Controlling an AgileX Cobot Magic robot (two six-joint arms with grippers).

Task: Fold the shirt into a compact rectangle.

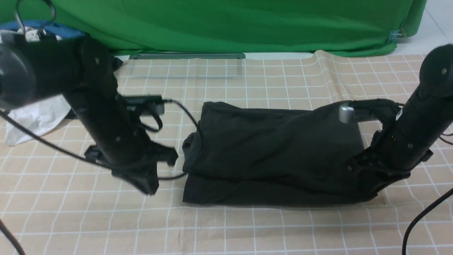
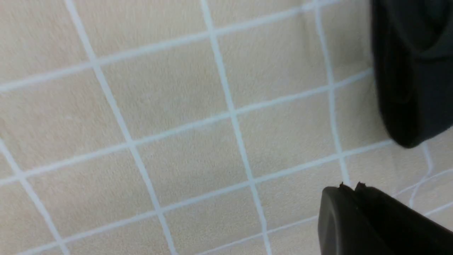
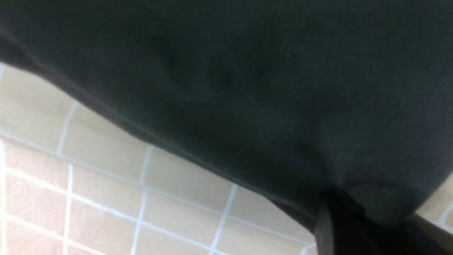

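Observation:
The black shirt (image 1: 269,152) lies folded into a long band across the middle of the checked cloth. Its left end is bunched and raised. My right gripper (image 1: 357,173) is at the shirt's near right corner, opening slightly at the cloth. In the right wrist view the shirt (image 3: 247,88) fills most of the picture and reaches the gripper (image 3: 354,205). My left gripper (image 1: 150,189) hangs just left of the shirt, shut and empty. In the left wrist view this gripper (image 2: 350,186) is closed over the bare cloth, apart from the shirt's edge (image 2: 414,71).
A white garment (image 1: 35,120) lies at the back left behind the left arm, with blue cloth (image 1: 53,30) above it. A green backdrop (image 1: 230,21) closes off the far side. The beige checked tablecloth (image 1: 247,230) covers the table. A black cable (image 1: 421,216) hangs at the front right.

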